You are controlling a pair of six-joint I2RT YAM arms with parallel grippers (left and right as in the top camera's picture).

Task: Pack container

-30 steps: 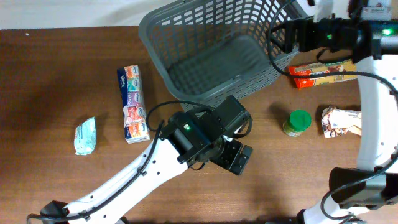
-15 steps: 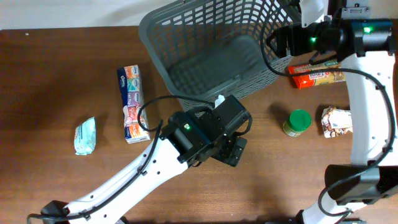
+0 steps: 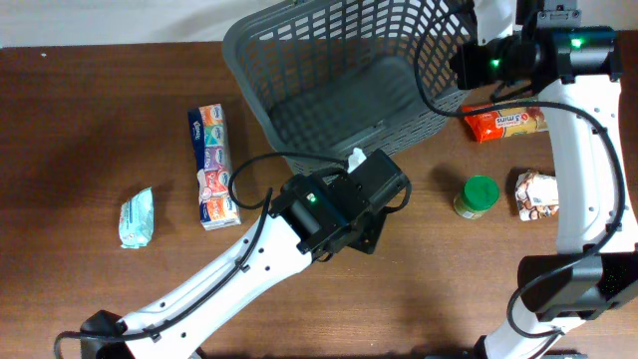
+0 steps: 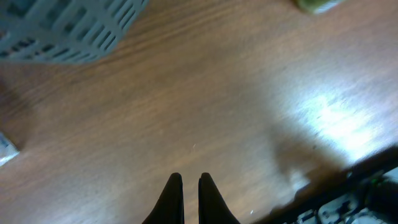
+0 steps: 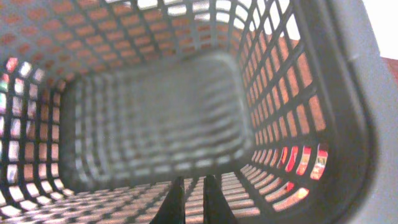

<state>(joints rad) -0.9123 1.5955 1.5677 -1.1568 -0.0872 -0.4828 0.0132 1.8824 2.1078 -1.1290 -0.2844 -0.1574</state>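
Observation:
The container [image 3: 339, 75] is a large dark grey lattice basket at the table's far centre, with nothing showing inside it. My right gripper [image 3: 462, 66] hangs at the basket's right rim. In the right wrist view its gripper [image 5: 191, 184] is shut on nothing and points into the container [image 5: 155, 118]. My left gripper [image 3: 371, 237] is just in front of the basket, well above bare wood. In the left wrist view that gripper [image 4: 189, 181] is shut and empty, with a corner of the container [image 4: 62, 31] at the upper left.
A strip of tissue packs [image 3: 214, 165] and a pale blue packet [image 3: 137, 217] lie at the left. Right of the basket are an orange-red package [image 3: 506, 123], a green-lidded jar [image 3: 478, 196] and a brown-and-white packet [image 3: 536, 194].
Both grippers have gone from open to shut. The right arm has dipped and turned at the basket's rim. The left wrist has shifted slightly toward the basket.

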